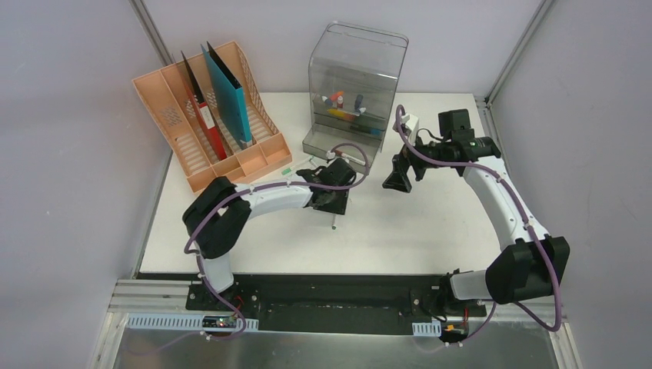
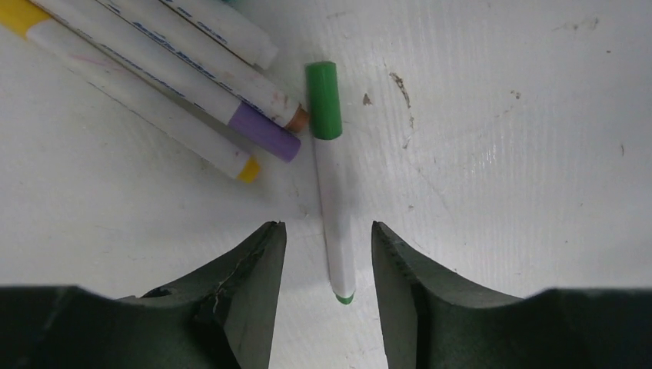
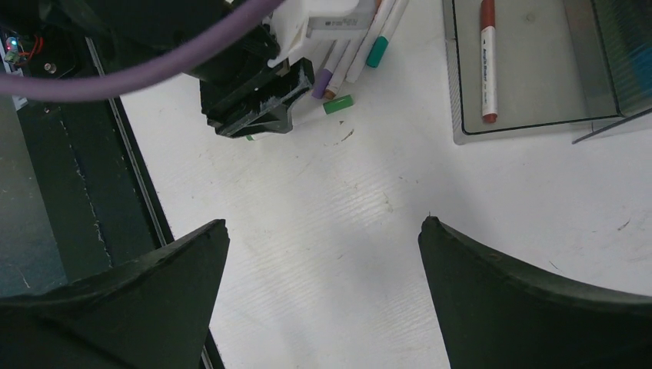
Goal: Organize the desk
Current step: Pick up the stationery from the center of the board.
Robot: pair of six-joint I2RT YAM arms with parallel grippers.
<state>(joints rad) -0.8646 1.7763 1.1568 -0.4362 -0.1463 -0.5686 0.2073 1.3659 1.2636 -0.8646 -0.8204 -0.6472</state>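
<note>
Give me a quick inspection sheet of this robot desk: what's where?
Surface: white desk, scuffed.
Job's things: green marker lying flat; more markers bunched beside its cap.
Clutter: peach rack with folders; clear box; red marker in its tray.
Grippers: left gripper open, jaws either side of the green marker, not touching; right gripper open, empty.
Cables: purple cables along both arms.
Surroundings: grey walls.

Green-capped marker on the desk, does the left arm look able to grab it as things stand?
Probably yes. The left gripper straddles the green-capped marker, a finger on each side of its barrel with small gaps. The other markers lie near its cap, clear of the fingers.
</note>
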